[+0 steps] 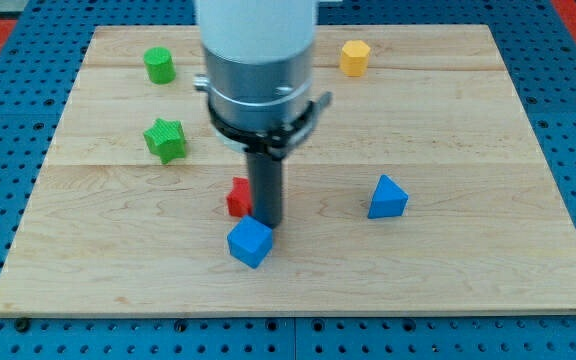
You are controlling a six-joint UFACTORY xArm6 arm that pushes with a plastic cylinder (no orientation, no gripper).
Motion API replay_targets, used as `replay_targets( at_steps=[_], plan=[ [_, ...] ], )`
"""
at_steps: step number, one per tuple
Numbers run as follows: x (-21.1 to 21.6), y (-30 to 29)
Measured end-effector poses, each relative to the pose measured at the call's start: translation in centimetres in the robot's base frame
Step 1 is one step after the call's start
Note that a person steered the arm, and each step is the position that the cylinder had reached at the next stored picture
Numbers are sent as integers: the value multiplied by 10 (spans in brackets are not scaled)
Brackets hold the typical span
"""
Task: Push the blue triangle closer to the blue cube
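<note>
My tip (pixel 266 222) rests on the pale wooden tabletop (pixel 488 270), touching or just behind the blue plastic cube (pixel 250 242) and just right of a partly hidden red block (pixel 237 197). There is no gripper, only the rod, so nothing is grasped. The blue plastic triangle (pixel 388 197) sits well apart, toward the view's right. I judge the tip must circle to the triangle's far right side to push it leftward. Counted: two blue blocks, two green (cylinder (pixel 159 66), star (pixel 166 139)), one red, one yellow hexagon (pixel 355 58).

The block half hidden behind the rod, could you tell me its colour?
Red, seen in the camera view, just left of my tip.
</note>
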State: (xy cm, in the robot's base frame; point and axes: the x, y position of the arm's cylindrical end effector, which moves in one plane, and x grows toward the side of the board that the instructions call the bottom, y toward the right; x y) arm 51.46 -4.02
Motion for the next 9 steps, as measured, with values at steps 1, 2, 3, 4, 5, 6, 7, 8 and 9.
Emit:
replay_targets(
  at_steps=[1, 2, 3, 4, 5, 6, 7, 8, 9],
  plan=[
    [-26, -23],
    [-56, 44],
    [-67, 131],
    [-18, 144],
    [-9, 125],
    [-17, 211],
    [54, 188],
    [59, 109],
    [59, 173]
  ],
)
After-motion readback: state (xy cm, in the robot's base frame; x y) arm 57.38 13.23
